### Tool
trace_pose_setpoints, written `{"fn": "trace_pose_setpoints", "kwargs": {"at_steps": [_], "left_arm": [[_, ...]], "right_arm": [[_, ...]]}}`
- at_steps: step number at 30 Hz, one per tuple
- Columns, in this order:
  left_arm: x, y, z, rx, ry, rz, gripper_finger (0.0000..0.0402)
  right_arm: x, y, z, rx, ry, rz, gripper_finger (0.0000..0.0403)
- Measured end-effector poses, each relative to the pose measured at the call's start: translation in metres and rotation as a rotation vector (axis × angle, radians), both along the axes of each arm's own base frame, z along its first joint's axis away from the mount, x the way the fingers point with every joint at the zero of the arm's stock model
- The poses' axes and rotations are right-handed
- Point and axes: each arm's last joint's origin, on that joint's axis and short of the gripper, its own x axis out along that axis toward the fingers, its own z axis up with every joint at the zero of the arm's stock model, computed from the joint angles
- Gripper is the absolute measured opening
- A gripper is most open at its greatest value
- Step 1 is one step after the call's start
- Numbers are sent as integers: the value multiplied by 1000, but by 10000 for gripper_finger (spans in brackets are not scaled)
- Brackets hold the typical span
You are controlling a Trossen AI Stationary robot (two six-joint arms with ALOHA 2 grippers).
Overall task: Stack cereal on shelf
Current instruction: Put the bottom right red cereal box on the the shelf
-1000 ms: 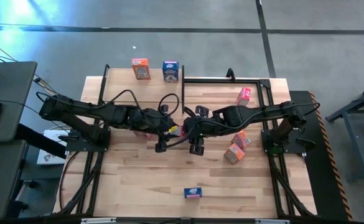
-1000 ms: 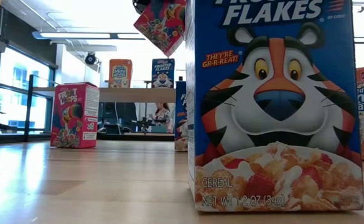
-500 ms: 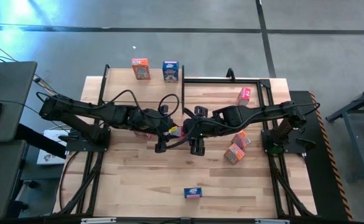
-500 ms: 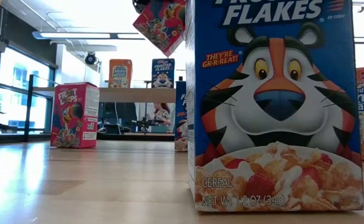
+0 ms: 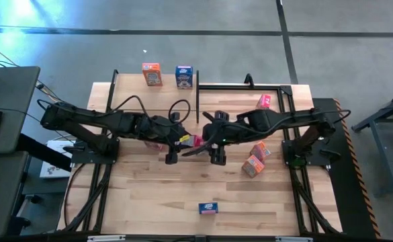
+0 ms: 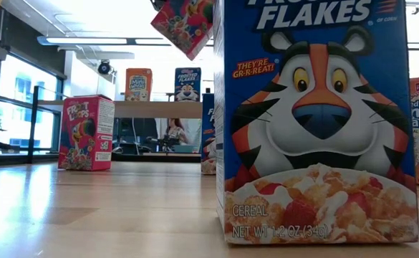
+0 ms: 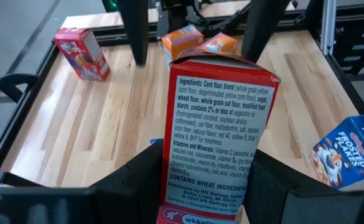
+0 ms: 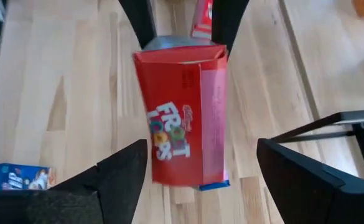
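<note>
A red cereal box [image 7: 216, 130] hangs over the middle of the table with my left gripper [image 7: 203, 177] shut on it. In the low view it shows tilted, high up [image 6: 184, 25]. My right gripper [image 8: 197, 168] faces the box's other end [image 8: 182, 124], open. Its fingers stand on either side with a gap on both sides. The shelf [image 6: 159, 109] stands at the far left with an orange box [image 5: 152, 74] and a blue box [image 5: 184, 76] upright on it. My left gripper pinches two opposite sides of the red box [image 7: 172, 183] between its fingers, near the end closest to the wrist. The fingers come from the table's left, slanting down, and lie along the box. The box sticks out past them toward the right arm, clear of the table.
A blue box [image 5: 208, 208] stands near the front edge, filling the low view [image 6: 316, 122]. Two orange boxes [image 5: 255, 158] lie right of centre. A pink box [image 5: 264, 101] stands at the far right. The shelf's black posts [image 5: 197, 101] rise behind the grippers.
My right gripper has come off the red box and drawn back a little, up and toward the table's right edge. More of the box now shows between the two grippers. The box has stayed in my left gripper, shifting only slightly.
</note>
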Motion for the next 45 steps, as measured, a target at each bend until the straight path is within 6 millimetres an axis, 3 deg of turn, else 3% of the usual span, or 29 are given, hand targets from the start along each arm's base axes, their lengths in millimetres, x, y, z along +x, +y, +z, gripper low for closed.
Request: {"fn": "trace_pose_setpoints", "kwargs": {"at_steps": [14,18,26,35,45], "left_arm": [[-38,6,32,18,-88,17,165],[-54,9,45,31,-135,26,165],[-92,16,62,58,-221,85,165],[-135,23,46,49,-329,108,165],[-169,30,23,59,-416,183,165]], "right_arm": [[-72,-14,63,-129,-198,-67,296],[-93,-18,65,-131,-257,-67,296],[-134,-26,34,-76,-406,-63,296],[-173,-34,-10,-46,-538,-78,296],[-205,-41,-63,8,-587,-113,296]]}}
